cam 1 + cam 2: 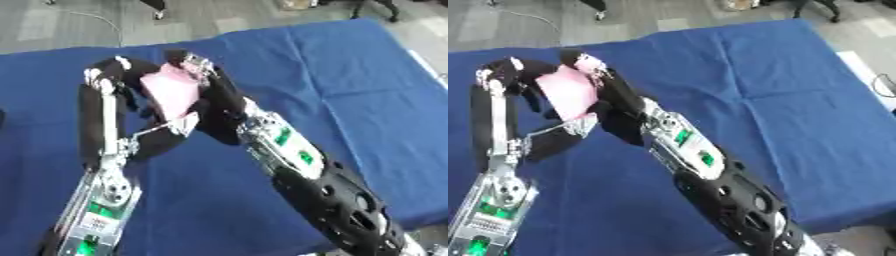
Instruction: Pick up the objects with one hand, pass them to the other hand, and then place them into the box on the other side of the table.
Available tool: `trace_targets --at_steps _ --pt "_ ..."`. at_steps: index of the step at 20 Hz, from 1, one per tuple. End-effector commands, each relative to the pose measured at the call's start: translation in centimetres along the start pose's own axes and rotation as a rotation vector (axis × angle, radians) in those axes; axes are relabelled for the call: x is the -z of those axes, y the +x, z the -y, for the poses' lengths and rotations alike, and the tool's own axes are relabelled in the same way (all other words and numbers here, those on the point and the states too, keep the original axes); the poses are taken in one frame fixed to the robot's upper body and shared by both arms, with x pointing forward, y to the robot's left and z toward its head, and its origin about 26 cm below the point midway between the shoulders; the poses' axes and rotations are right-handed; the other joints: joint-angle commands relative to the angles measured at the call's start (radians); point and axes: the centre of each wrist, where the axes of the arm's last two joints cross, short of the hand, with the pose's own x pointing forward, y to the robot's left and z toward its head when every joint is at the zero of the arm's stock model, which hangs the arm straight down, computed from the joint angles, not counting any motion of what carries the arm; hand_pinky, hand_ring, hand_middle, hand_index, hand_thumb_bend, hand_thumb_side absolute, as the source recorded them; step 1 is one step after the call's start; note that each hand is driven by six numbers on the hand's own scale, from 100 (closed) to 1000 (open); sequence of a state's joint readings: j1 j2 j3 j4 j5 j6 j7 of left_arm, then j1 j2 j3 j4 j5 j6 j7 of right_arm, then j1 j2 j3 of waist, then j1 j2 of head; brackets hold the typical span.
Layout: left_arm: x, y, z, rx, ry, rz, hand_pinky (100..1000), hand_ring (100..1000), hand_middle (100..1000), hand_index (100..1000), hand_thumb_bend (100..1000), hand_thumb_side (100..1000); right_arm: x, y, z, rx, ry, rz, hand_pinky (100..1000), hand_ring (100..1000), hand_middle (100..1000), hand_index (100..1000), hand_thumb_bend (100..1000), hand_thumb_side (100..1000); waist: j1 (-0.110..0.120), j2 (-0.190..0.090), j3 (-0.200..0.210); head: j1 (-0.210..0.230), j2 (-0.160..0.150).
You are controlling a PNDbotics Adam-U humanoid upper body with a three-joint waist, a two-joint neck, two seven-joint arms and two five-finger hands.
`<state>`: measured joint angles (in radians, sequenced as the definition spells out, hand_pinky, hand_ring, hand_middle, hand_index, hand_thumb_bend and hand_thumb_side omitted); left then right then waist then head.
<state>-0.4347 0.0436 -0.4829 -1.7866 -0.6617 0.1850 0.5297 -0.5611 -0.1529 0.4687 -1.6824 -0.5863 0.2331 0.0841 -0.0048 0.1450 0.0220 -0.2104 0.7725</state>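
Two hands meet over the left half of the table (367, 85), which is draped in a blue cloth, and between them sits a pink object (172, 89), flat-sided and pale, held up off the cloth. The left hand (109, 75) comes up from the near left corner and bends over the object's far left edge, its fingers curled against that side. The right hand (199, 67) reaches in from the near right, its forearm crossing the middle of the view, and its fingers curl over the object's far right edge. Both hands touch the pink object at once; which one carries it cannot be told. A white, silver-edged part (179, 122) of the arms shows just below the object. The two forearms hide the cloth beneath and near the object, and the right arm's black shell with green lights (293, 145) blocks much of the near middle of the table. Beyond the table's far edge lies grey floor (70, 25), with a thin pale cable (96, 17) curving across it on the far left. No box shows in either view.
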Motion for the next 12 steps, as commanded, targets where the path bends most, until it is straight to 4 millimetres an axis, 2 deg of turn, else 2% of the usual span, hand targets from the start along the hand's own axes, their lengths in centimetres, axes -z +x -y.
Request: trace_targets --at_steps 1,12 --pt "0.42 -0.69 -1.5 0.047 0.049 0.008 219 163 100 362 267 100 -0.37 1.05 0.9 0.014 -0.06 0.034 726 728 739 821 256 1000 -0.008 -0.01 0.0 -0.002 -0.003" --pt "-0.14 -1.23 -2.08 0.096 0.09 -0.003 221 164 100 363 264 100 -0.47 1.59 1.4 0.058 -0.145 0.063 723 721 735 822 264 1000 -0.006 -0.011 -0.001 -0.002 -0.003"
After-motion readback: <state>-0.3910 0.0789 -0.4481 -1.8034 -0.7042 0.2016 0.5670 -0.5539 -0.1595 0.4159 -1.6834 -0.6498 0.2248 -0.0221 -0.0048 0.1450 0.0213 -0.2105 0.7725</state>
